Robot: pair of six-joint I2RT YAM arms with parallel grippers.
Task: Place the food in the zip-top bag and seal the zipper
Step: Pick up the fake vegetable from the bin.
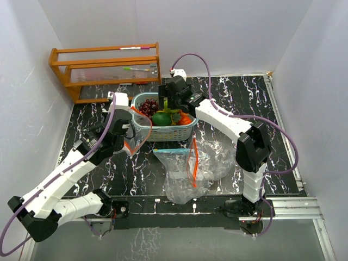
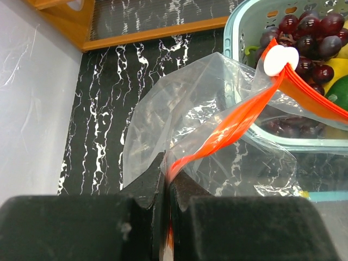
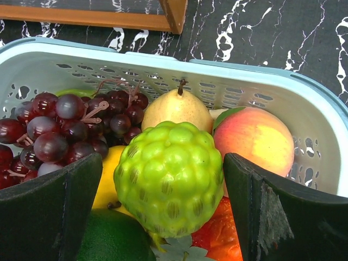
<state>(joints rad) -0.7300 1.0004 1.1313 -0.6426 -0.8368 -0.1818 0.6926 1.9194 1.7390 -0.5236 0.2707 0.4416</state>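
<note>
Black, white-veined table [image 1: 92, 163], walled in white, is being used as the work surface.

Left gripper [image 2: 166, 175]: the jaws are being pressed together on the orange zipper strip [image 2: 228, 128] of a clear zip-top bag [image 2: 163, 109]. The bag is being held up off the table, and its white slider [image 2: 280, 58] is being seen at the far end of the strip, in front of the pale blue basket [image 2: 239, 32]. Behind that gripper, the left arm [image 1: 60, 179] is being bent, its elbow out to the left of its base and its forearm reached forward and right, with the wrist beside the basket's left end.

Right gripper [image 3: 160, 182]: the fingers [image 3: 49, 212] are being held spread wide, one on each side of the bumpy lime-green fruit [image 3: 168, 157]. Contact cannot be told.

That fruit is sitting in the basket on top of other food. Purple grapes [image 3: 65, 125] are being seen beside it, a yellow pear [image 3: 176, 109] and a peach [image 3: 253, 136] behind it, and a dark green avocado [image 3: 111, 239] nearer.

The right arm [image 1: 228, 122] is being bent at the elbow and reached left and away over the basket, with the gripper pointed down into it.

More clear bags [image 1: 190, 174] are lying on the table between the arms, nearer the bases. A wooden rack [image 1: 106, 68] is standing at the far left.
</note>
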